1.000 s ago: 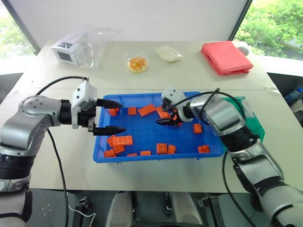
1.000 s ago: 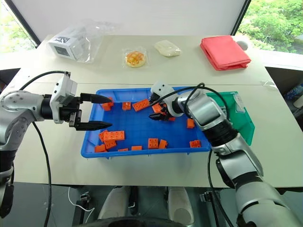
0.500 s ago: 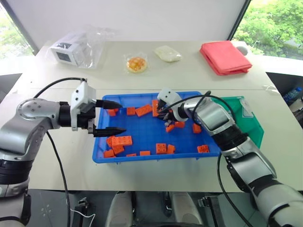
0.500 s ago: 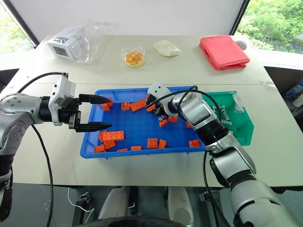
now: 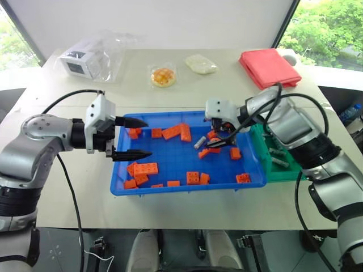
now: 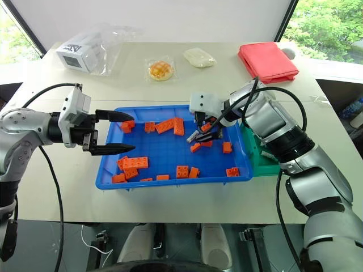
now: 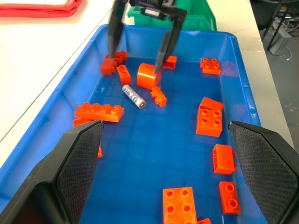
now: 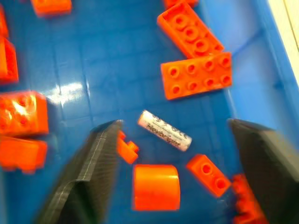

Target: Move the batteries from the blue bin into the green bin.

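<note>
Left eye view: at the left edge of the blue bin (image 5: 119, 184) the left gripper (image 5: 136, 138) is held level, pointing across the bin toward its right side, with its two black fingers spread wide and nothing between them. Below its lower finger, near the bin's front left corner, a cluster of orange bricks (image 5: 143, 171) is seen lying on the bin floor. Further right, more orange bricks (image 5: 176, 132) are scattered along the back wall and toward the front edge. Near the middle of the bin, one battery (image 5: 199, 142) is seen lying flat on the blue floor, free of any grip; in the left wrist view it (image 7: 134, 96) lies just beside a small orange cylinder (image 7: 148, 75), and in the right wrist view the battery (image 8: 164, 130) is framed between the two finger pads, not touched by either. The right gripper (image 5: 219, 136) is held above the battery, tilted downward, with its fingers spread apart and empty. Against the right side of the blue bin the green bin (image 5: 281, 171) is placed, and small grey cylinders (image 5: 276, 153) are seen inside it.
</note>
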`<state>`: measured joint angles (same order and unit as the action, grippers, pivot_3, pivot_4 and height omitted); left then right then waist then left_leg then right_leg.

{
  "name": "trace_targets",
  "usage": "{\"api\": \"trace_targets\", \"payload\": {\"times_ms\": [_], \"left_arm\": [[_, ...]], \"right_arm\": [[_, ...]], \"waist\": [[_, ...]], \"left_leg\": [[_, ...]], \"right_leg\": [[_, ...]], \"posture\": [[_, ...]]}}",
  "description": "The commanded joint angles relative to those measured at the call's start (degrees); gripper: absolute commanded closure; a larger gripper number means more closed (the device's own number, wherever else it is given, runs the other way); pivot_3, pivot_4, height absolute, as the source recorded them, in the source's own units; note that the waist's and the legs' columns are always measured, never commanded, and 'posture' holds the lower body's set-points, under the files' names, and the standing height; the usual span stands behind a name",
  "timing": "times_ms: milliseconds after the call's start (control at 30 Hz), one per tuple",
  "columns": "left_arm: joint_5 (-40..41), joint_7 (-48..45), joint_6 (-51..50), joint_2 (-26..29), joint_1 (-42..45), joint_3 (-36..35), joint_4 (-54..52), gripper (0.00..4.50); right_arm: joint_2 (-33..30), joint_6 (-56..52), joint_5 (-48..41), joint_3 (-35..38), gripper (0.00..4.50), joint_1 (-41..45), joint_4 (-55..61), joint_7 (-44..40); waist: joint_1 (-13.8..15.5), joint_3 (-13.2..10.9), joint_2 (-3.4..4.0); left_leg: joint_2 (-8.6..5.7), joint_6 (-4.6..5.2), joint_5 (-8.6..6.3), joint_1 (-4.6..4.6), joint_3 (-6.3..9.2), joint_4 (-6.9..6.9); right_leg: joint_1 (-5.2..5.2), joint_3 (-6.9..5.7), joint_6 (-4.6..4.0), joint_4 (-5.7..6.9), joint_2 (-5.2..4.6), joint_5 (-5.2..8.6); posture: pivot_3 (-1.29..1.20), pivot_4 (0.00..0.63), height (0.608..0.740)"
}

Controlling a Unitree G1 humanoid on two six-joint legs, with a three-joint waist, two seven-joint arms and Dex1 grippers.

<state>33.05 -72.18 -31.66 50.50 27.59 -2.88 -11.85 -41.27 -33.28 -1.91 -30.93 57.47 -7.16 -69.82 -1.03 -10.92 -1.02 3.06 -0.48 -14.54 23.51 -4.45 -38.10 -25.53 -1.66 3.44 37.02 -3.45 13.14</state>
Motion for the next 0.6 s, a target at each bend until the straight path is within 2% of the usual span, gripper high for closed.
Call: {"api": "trace_targets", "payload": {"times_ms": [33, 100, 433, 533, 600], "left_arm": [[-0.1, 0.0, 1.1, 0.2, 0.8, -0.6, -0.4, 0.00], [0.0, 0.2, 1.0, 0.3, 0.6, -0.9, -0.6, 0.00], [0.8, 1.2, 0.2, 1.4, -1.5, -2.5, -2.6, 0.00], [1.2, 1.5, -0.3, 1.7, -1.6, -2.9, -3.0, 0.00], [1.5, 1.6, -0.6, 1.9, -1.5, -3.2, -3.2, 0.00]], "right_arm": [[1.3, 15.7, 5.5, -1.3, 0.02, 0.7, -8.1, -0.1], [2.7, 21.8, 7.3, -1.4, 0.02, 0.8, -12.4, 0.6], [9.1, 33.6, 11.6, -0.1, 0.02, 0.5, -26.0, 1.5], [9.3, 34.4, 10.8, 0.6, 0.81, -1.1, -25.3, -1.6], [8.7, 33.0, 10.2, 0.5, 1.76, -2.6, -23.2, -4.7]], "waist": [[0.1, 0.0, -0.02], [0.0, 0.0, -0.02], [0.0, 0.0, -0.02], [0.0, 0.0, -0.03], [0.1, 0.0, -0.03]], "left_leg": [[0.00, 0.00, 0.00, 0.00, -0.01, 0.00], [0.00, 0.00, 0.00, 0.00, -0.02, -0.01], [0.00, 0.00, 0.00, -0.03, -0.01, -0.02], [0.00, -0.01, 0.00, -0.07, -0.01, -0.02], [0.00, -0.01, 0.00, -0.07, 0.00, -0.03]], "right_leg": [[0.00, 0.00, 0.00, 0.00, -0.01, 0.00], [0.00, 0.01, 0.00, 0.00, -0.01, 0.00], [0.04, 0.01, 0.00, 0.02, -0.01, -0.01], [0.09, 0.01, 0.00, 0.02, -0.02, -0.01], [0.09, 0.01, 0.00, 0.03, -0.02, -0.01]], "posture": [[0.00, 0.150, 0.734], [0.00, 0.150, 0.734], [0.00, 0.150, 0.734], [0.00, 0.150, 0.734], [0.00, 0.150, 0.734]]}}
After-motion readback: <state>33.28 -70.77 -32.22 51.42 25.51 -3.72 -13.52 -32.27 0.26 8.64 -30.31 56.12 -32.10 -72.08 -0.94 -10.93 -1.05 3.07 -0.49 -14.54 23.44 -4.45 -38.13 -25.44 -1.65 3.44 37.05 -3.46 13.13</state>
